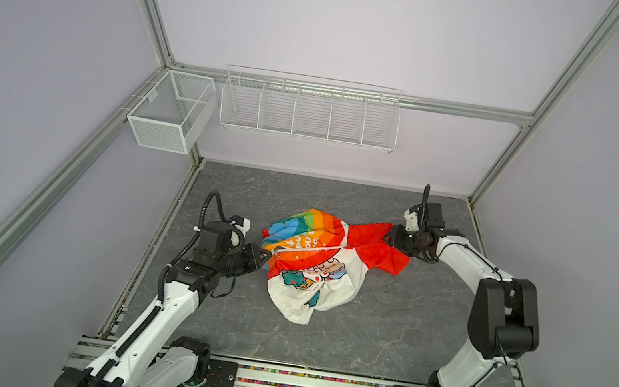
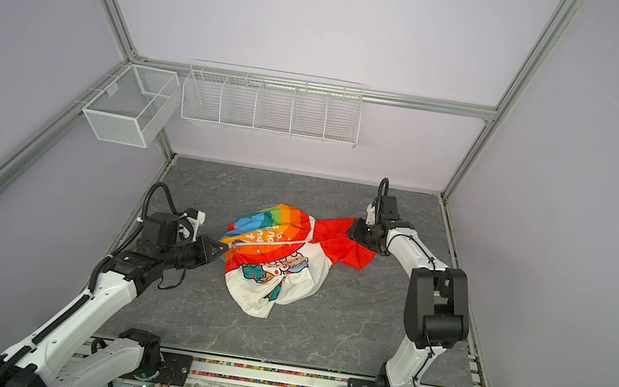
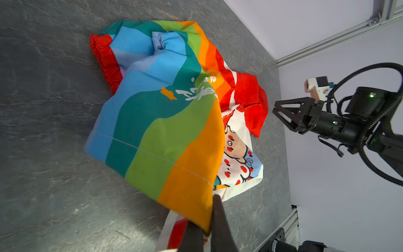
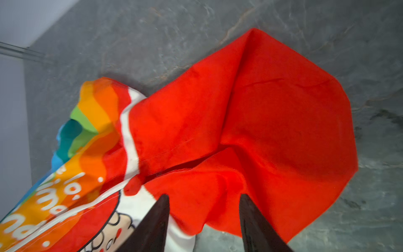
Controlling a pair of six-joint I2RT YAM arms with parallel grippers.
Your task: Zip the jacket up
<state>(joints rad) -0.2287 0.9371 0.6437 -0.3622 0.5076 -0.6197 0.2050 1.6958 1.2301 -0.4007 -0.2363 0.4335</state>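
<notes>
Being pinched at hem (image 3: 157,153) by closed left gripper (image 1: 265,257): jacket (image 1: 312,271) | long axis is being directed toward open right gripper (image 1: 389,236), just beside hood (image 1: 371,246).

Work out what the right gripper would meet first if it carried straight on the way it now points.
Most likely the red hood of the jacket. The right gripper points at it with jaws open. The left wrist view shows a gap between them, though how low it aims is unclear.
</notes>
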